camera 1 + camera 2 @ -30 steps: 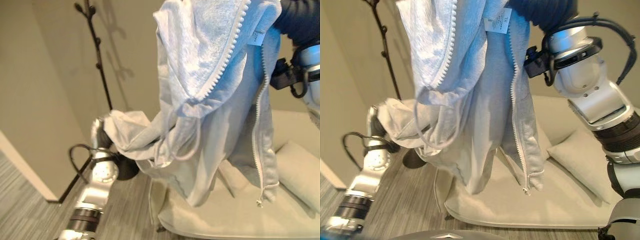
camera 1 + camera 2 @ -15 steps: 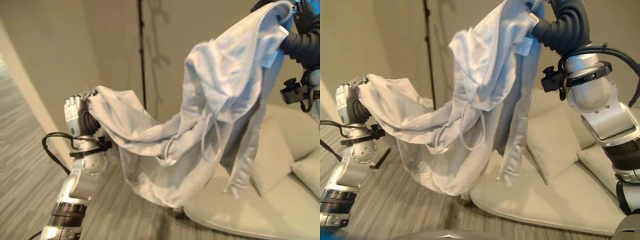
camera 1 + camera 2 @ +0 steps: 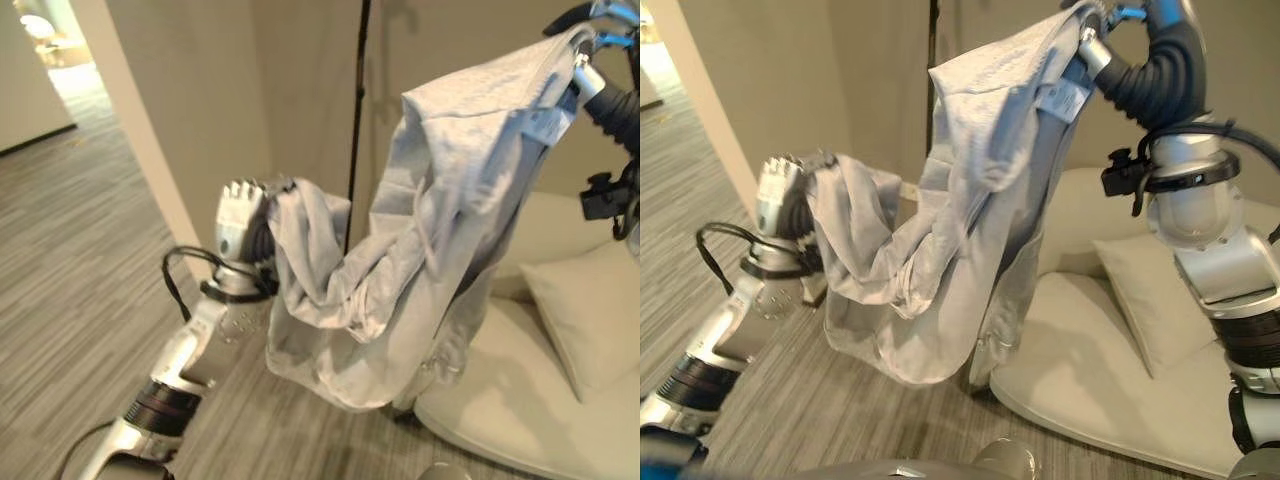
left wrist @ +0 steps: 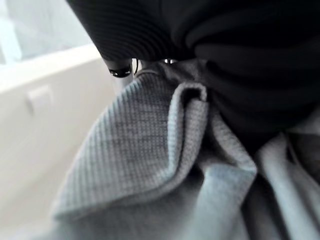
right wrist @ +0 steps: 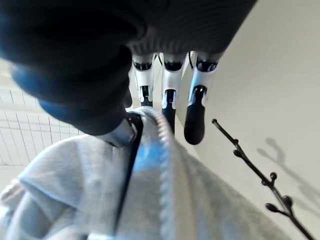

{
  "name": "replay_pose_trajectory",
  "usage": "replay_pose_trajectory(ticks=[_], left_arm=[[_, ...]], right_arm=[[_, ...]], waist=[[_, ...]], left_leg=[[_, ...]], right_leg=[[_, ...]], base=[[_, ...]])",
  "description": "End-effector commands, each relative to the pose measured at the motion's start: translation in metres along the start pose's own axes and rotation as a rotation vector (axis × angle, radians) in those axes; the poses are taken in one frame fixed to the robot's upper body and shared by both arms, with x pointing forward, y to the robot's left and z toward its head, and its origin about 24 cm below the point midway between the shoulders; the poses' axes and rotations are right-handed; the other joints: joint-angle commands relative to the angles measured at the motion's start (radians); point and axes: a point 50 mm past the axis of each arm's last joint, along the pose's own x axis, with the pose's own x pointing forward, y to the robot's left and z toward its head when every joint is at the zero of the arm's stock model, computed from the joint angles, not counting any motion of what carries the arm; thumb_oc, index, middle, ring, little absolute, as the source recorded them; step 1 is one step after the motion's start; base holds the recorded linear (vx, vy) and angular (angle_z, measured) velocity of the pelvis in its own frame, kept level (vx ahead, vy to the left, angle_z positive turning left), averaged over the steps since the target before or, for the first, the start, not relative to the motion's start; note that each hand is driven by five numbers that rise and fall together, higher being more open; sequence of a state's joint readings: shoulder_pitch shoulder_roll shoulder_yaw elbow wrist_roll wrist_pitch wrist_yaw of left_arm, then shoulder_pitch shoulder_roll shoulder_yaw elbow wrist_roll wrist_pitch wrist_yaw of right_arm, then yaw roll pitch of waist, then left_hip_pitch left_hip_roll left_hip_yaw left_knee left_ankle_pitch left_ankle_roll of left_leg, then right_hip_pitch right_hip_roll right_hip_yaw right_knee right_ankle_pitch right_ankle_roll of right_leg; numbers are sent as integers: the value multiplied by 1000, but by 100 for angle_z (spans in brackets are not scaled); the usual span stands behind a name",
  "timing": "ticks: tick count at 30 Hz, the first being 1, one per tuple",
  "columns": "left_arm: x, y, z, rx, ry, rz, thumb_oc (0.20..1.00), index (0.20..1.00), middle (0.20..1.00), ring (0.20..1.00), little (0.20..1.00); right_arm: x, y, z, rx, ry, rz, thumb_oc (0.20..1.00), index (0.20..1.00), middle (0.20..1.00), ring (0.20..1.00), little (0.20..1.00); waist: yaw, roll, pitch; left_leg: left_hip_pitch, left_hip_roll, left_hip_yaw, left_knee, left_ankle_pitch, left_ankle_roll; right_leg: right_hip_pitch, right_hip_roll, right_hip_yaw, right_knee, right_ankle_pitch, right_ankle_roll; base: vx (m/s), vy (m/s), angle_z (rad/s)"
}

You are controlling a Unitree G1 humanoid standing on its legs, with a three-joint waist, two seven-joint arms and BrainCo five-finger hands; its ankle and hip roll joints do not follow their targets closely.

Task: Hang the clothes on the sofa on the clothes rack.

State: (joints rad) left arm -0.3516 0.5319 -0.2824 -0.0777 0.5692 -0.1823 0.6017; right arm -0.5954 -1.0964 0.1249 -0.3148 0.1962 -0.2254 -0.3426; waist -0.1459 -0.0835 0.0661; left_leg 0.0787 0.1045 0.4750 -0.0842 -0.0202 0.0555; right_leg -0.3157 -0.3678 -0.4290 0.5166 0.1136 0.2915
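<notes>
Left eye view: 1 grey hoodie [image 3: 440, 220], held in the air between 2 hands, in front of the dark rack pole [image 3: 356, 130]. Long axis slopes from high at the right hand [image 3: 592, 45] down to the left hand [image 3: 240, 215]; bulk sags low.

Right eye view: 1 cream sofa [image 3: 1110, 400] w/ 1 cushion [image 3: 1150, 300], hoodie hanging clear of it.

Left wrist view: fingers clenched on a cloth fold.

Right wrist view: thumb and fingers [image 5: 194, 117] pinch the zip edge; 1 knobbed rack branch [image 5: 260, 175] beyond.

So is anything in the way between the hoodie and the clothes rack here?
Nothing visible. The grey zip hoodie hangs between the left hand and the raised right hand, with the black rack pole just behind it.
</notes>
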Motion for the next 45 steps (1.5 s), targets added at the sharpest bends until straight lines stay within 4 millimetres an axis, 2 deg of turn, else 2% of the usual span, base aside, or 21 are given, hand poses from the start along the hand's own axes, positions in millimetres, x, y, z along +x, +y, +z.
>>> replay_pose_trajectory(ticks=[1, 2, 3, 5, 6, 9, 10, 11, 12, 15, 19, 21, 24, 26, 31, 32, 35, 36, 38, 41, 45], left_arm=[[28, 0, 14, -11, -100, 12, 200, 200, 200, 200, 200], [30, -2, 15, -14, -102, 13, 200, 200, 200, 200, 200], [31, -12, 20, -48, -105, -13, 200, 200, 200, 200, 200], [31, -13, 21, -56, -99, -20, 200, 200, 200, 200, 200], [32, -15, 25, -82, -109, -28, 200, 200, 200, 200, 200], [36, -12, 26, -114, -110, -8, 200, 200, 200, 200, 200], [36, -11, 25, -113, -108, -6, 200, 200, 200, 200, 200], [38, -8, 22, -126, -86, 18, 200, 200, 200, 200, 200], [38, -7, 21, -130, -79, 21, 200, 200, 200, 200, 200], [34, -6, 22, -144, -77, 20, 200, 200, 200, 200, 200], [33, -4, 23, -159, -79, 44, 200, 200, 200, 200, 200], [32, -4, 20, -155, -70, 50, 200, 200, 200, 200, 200], [28, -3, 18, -142, -64, 50, 200, 200, 200, 200, 200], [24, 1, 12, -87, -58, 55, 200, 200, 200, 200, 200], [35, 10, 15, -46, -111, 83, 200, 200, 200, 200, 200], [35, 9, 15, -43, -115, 80, 200, 200, 200, 200, 200], [45, 9, 19, -12, -141, 100, 200, 200, 200, 200, 200], [53, 8, 25, -14, -167, 107, 200, 200, 200, 200, 200], [56, 7, 29, -18, -175, 115, 200, 200, 200, 200, 200], [76, 6, 46, -21, -245, 160, 200, 200, 200, 200, 200], [89, 12, 53, 32, -300, 212, 200, 200, 200, 200, 200]], right_arm=[[35, -45, 18, -94, -138, -213, 200, 200, 200, 200, 200], [36, -45, 18, -100, -139, -214, 200, 200, 200, 200, 200], [37, -46, 17, -93, -139, -228, 200, 200, 200, 200, 200], [37, -44, 19, -85, -146, -225, 200, 200, 200, 200, 200], [37, -42, 17, -77, -141, -218, 200, 200, 200, 200, 200], [43, -36, 20, -40, -159, -207, 200, 200, 200, 200, 200], [45, -36, 20, -37, -162, -207, 200, 200, 200, 200, 200], [47, -28, 19, -15, -155, -185, 200, 200, 200, 200, 200], [48, -25, 18, -7, -150, -168, 200, 200, 200, 200, 200], [49, -21, 18, -5, -151, -147, 200, 200, 200, 200, 200], [52, -11, 22, 16, -176, -120, 200, 200, 200, 200, 200], [52, -12, 19, 10, -162, -125, 200, 200, 200, 200, 200], [49, -15, 16, 5, -151, -137, 200, 200, 200, 200, 200], [44, -15, 12, 7, -127, -151, 200, 200, 200, 200, 200], [30, -17, 1, -58, -71, -206, 200, 200, 200, 200, 200], [29, -17, 1, -60, -69, -211, 1000, 1000, 1000, 1000, 1000], [20, -4, -9, 27, -4, -217, 1000, 1000, 1000, 1000, 1000], [5, 11, -20, 75, 77, -206, 1000, 1000, 1000, 1000, 1000], [-5, 16, -24, 66, 118, -223, 1000, 1000, 1000, 1000, 1000], [-42, 51, -41, 112, 290, -201, 1000, 1000, 1000, 1000, 1000], [-71, 84, -57, 193, 451, -127, 1000, 1000, 1000, 1000, 1000]], waist=[[-57, -21, -66], [-58, -19, -61], [-66, -26, -83], [-63, -24, -93], [-58, -17, -115], [-27, -44, -100], [-26, -41, -97], [-3, -59, -87], [-2, -60, -88], [2, -55, -96], [16, -32, -100], [12, -22, -98], [20, -5, -96], [22, 33, -107], [27, 31, -107], [31, 23, -107], [21, 22, -111], [13, 25, -113], [5, 28, -114], [-31, 52, -97], [-47, 71, -81]], left_leg=[[149, -70, -59, -3, -105, -66], [151, -67, -64, -3, -103, -67], [159, -74, -62, -3, -113, -75], [163, -73, -57, -2, -120, -81], [147, -62, -38, 80, -122, -120], [44, 28, -5, 327, -61, -223], [30, 45, -4, 362, -71, -234], [-25, 117, 25, 452, -20, -266], [-28, 152, 53, 466, -16, -266], [-21, 197, 92, 393, -17, -251], [-35, 255, 5, 93, 139, -247], [-47, 292, 0, 39, 208, -261], [-35, 315, -2, 9, 252, -288], [-21, 291, 2, 18, 197, -281], [-33, 222, 31, 70, 133, -248], [-33, 215, 35, 71, 129, -244], [-9, 147, 62, 49, 97, -203], [13, 97, 71, 21, 81, -174], [25, 71, 68, 6, 73, -156], [64, -4, 49, -3, 18, -90], [99, -32, 69, -3, -16, -64]], right_leg=[[56, 110, -102, -201, 72, -57], [69, 114, -113, -215, 67, -65], [99, 147, -112, -261, 26, -105], [118, 160, -119, -287, 3, -120], [192, 191, -123, -375, -56, -158], [286, 218, -121, -474, -59, -184], [288, 230, -117, -484, -58, -192], [315, 223, -128, -499, -64, -201], [328, 228, -125, -514, -66, -204], [341, 214, -116, -538, -58, -193], [343, 191, -53, -547, -90, -176], [355, 182, -34, -542, -99, -172], [379, 188, -7, -538, -115, -165], [413, 173, 25, -537, -125, -151], [431, 104, 45, -511, -98, -130], [428, 97, 49, -510, -96, -125], [412, 49, 66, -482, -53, -99], [399, 11, 70, -426, -25, -84], [391, -11, 71, -386, -10, -77], [331, -71, 87, -179, 93, -64], [232, -96, 59, -21, 90, -53]], base=[[125, 52, 64], [178, -22, 59], [109, -74, 41], [184, -116, 9], [245, -238, -19], [126, -198, -23], [36, -138, -36], [28, -92, -32], [65, -30, -35], [57, 90, -12], [123, 210, -32], [168, 153, -14], [252, 180, -13], [372, 311, -20], [192, 205, -23], [74, 177, -10], [127, 279, -11], [118, 256, -17], [94, 203, -3], [81, 245, 19], [77, 149, 1]])
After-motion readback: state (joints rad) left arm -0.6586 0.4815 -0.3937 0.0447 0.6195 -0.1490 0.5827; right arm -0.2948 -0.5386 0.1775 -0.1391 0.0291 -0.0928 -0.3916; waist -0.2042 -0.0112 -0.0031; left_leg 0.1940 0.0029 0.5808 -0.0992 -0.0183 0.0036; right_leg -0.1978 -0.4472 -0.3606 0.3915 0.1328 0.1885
